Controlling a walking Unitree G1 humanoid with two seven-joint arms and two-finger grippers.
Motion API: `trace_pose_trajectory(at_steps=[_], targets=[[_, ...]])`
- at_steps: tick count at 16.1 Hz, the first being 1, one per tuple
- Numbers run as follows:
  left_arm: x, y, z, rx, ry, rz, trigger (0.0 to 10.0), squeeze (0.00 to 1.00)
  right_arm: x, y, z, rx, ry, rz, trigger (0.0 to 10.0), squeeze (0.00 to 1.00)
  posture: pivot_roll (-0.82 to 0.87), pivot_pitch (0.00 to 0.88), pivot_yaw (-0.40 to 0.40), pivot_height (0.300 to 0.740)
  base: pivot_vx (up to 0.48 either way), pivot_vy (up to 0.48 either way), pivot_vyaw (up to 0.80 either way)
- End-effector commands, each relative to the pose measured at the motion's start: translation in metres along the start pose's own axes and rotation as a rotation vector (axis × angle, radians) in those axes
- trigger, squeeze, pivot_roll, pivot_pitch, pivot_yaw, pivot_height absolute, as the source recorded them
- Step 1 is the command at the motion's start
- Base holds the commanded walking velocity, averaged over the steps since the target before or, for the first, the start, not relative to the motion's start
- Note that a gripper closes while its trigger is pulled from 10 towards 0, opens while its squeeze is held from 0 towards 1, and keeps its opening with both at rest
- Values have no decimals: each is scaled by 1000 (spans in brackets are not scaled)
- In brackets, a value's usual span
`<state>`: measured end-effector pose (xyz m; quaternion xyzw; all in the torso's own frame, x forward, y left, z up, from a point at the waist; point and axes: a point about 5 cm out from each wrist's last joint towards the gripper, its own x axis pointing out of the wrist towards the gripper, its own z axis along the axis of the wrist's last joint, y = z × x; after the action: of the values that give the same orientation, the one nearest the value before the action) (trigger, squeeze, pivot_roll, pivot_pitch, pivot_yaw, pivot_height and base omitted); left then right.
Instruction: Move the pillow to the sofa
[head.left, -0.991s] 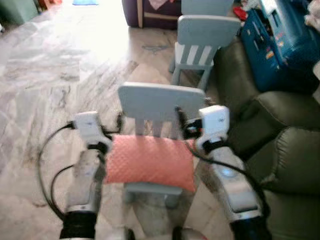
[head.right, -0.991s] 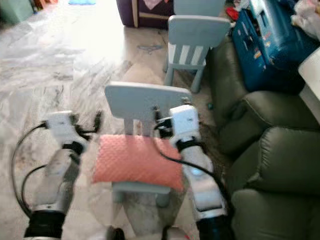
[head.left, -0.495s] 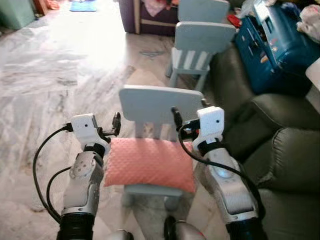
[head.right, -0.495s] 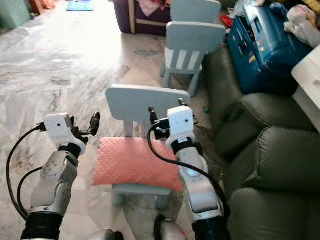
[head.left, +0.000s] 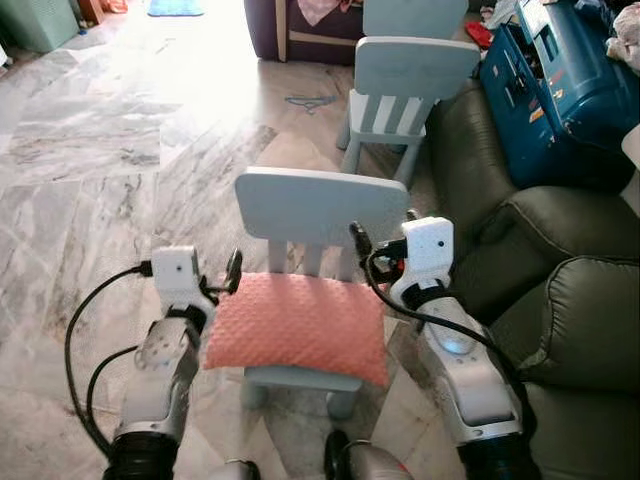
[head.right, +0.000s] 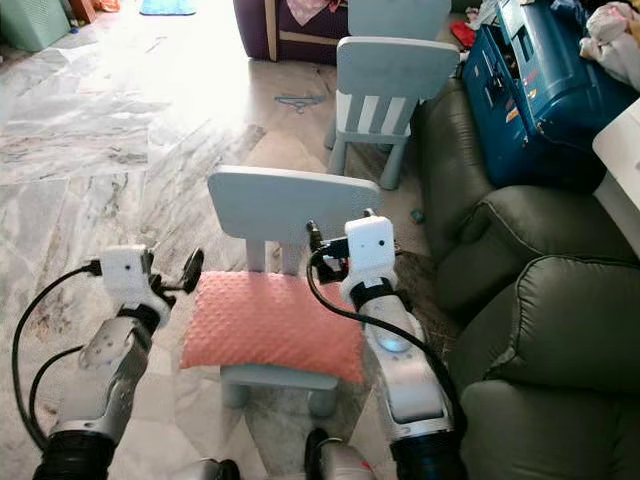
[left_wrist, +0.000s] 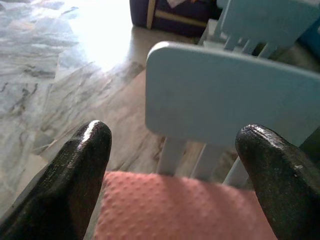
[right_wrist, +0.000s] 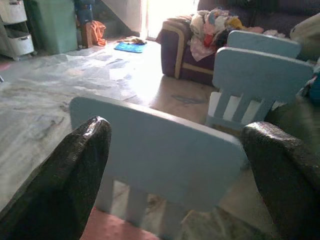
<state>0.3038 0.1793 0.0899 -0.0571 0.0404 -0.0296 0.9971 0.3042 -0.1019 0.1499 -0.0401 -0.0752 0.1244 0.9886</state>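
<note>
A salmon-pink rectangular pillow (head.left: 296, 327) with a bumpy, dotted fabric is lying flat on the seat of a small pale-blue plastic child's chair (head.left: 322, 208), its soft corners sticking out past the seat's sides. The chair has a smooth, rounded slab for a backrest, carried on short flat slats. It is standing on a glossy grey-veined marble floor (head.left: 90, 200), just beside a dark olive leather sofa (head.left: 560, 290) with plump, puffy cushions — the pillow is not on the sofa.

The left gripper (head.left: 232, 272) is hovering at the pillow's left edge, and in the left wrist view its two rounded black rubbery fingers (left_wrist: 75, 170) are spreading wide apart, holding nothing, with the pink fabric and the chair back showing between them. The right gripper (head.left: 358, 243) is hanging at the pillow's back right corner, just in front of the backrest; in the right wrist view its fingers (right_wrist: 80, 165) are likewise gaping wide and empty, framing the top of the backrest. Whether either gripper is touching the pillow cannot be told.

Behind stands a second pale-blue slatted child's chair (head.left: 410, 80). To the robot's right of it a glossy blue hard-shelled case (head.left: 560, 85) is resting against the sofa, and further back there is a purple upholstered armchair (head.left: 300, 25) — clothes are heaped on it in the right wrist view.
</note>
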Motion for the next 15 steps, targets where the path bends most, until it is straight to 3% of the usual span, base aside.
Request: trace_pose_trajectory(at_steps=[1,2,6,7,10,15], targets=[[-5,4,-8,26,24,-9,10000,0,-4,-2,-5,62,9,-1,10000,0,-84,200,-58,740,0,0,0],[-8,4,-10,35,30,-26,10000,0,-8,0,-7,164,24,27,10000,0,-75,203,-59,740,0,0,0],[-21,-2,-22,68,53,-88,10000,0,-18,-1,-18,108,71,-11,10000,0,-66,215,-59,740,0,0,0],[-30,-2,-26,69,62,-100,10000,0,-27,3,-24,86,121,48,10000,0,-64,226,-58,740,0,0,0],[-41,1,-30,69,72,-103,10000,0,-37,1,-25,144,119,42,10000,0,-54,248,-58,740,0,0,0],[-51,10,-28,122,61,-75,10000,0,-49,-3,-25,145,126,32,10000,0,-57,262,-64,740,0,0,0]])
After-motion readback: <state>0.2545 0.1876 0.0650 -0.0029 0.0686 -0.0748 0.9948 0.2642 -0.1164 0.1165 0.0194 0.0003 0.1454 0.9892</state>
